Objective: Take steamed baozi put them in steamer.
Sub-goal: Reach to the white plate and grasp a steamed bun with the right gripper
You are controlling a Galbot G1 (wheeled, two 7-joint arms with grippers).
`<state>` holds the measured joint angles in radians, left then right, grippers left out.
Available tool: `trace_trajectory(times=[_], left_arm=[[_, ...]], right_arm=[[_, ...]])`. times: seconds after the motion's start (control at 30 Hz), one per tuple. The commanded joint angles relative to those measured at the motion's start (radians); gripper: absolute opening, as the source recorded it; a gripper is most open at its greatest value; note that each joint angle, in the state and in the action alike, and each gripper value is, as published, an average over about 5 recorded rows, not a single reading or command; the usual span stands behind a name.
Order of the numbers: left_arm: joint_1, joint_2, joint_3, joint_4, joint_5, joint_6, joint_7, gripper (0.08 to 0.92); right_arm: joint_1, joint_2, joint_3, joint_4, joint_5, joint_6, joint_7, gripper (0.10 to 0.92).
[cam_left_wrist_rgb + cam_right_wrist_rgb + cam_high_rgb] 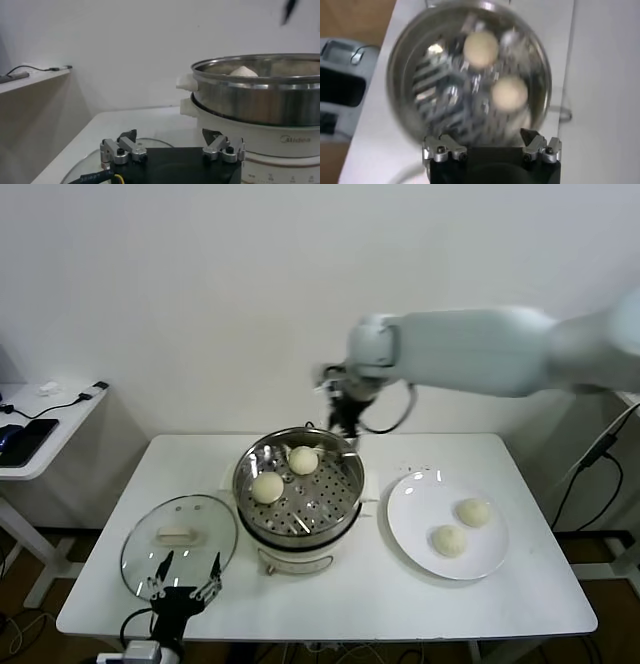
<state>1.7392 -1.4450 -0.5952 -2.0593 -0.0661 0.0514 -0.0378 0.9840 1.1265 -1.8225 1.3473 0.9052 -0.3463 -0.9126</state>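
Steamed baozi, four small pale cream dough buns, are sitting split: two (267, 487) (303, 459) on the perforated tray inside the round shiny stainless-steel steamer (340, 502), two (473, 511) (448, 540) waiting on the flat white plate (405, 534) beside it. Right gripper (345, 416) is hovering above the pot's far rim, fingers spread and empty, likely just after a drop. Left gripper (186, 572) is idling with its fingers apart over the round glass lid (150, 544).

Three views, all sharing the steamer (299, 489)
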Motion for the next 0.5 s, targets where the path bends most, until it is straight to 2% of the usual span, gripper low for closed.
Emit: trace_trajectory(times=[0.03,0.2,0.5], left_arm=[[-0.001,-0.007,0.001,0.008,0.004,0.003,0.001,0.823],[0.002,-0.011,0.001,0.011,0.008,0.003,0.001,0.823],[0.016,-0.020,0.000,0.017,0.017,-0.003,0.000,0.823]], right_arm=[[-0.021,-0.453,-0.119,0.207,-0.258,0.030,-0.017,0.823],[-0.177,-0.509,-0.024,0.167,-0.331,0.004,0.011,0.823],[-0.396,-0.496,0.108,0.081,-0.385,-0.016,0.036,0.823]])
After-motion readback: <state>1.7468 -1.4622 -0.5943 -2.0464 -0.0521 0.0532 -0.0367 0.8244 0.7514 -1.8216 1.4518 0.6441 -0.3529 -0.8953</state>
